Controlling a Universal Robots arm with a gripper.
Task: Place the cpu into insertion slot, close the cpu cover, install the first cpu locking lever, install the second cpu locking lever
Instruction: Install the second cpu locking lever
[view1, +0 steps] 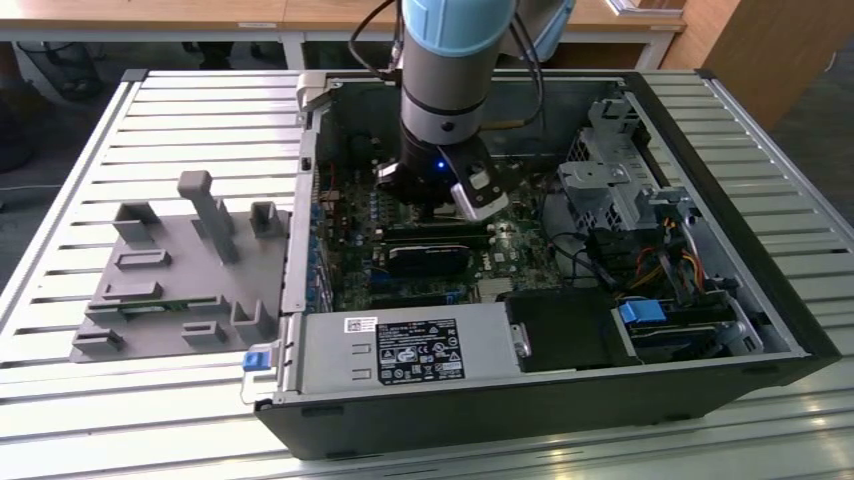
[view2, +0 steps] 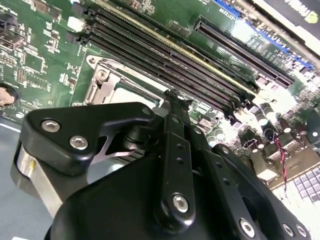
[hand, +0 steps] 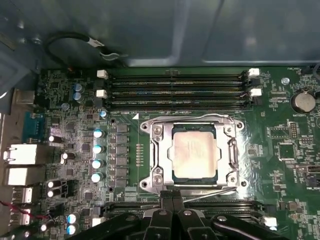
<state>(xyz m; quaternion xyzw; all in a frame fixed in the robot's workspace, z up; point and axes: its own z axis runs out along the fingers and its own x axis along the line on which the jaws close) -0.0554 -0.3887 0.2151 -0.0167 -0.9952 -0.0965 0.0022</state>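
Note:
The cpu (hand: 194, 152) shows its silver-grey face, lying flat in the insertion slot (hand: 240, 125) on the green motherboard. The cpu cover (hand: 231, 150) lies down around it as a silver frame. Thin wire levers run along two opposite sides of the socket, one (hand: 190, 118) by the memory slots and one (hand: 210, 188) by my fingertips. My gripper (hand: 173, 196) is shut with nothing between its fingers, its tip right at the socket's edge. In the second wrist view the gripper (view2: 172, 95) points at the cover (view2: 107, 90). In the exterior view the gripper (view1: 430, 208) is low inside the case.
Long black memory slots (hand: 175, 92) run beside the socket, capacitors (hand: 97, 155) on another side. The open computer case holds a power supply (view1: 400, 350) and a drive cage (view1: 607, 180). A grey fixture (view1: 174, 270) sits on the slatted table at the exterior view's left.

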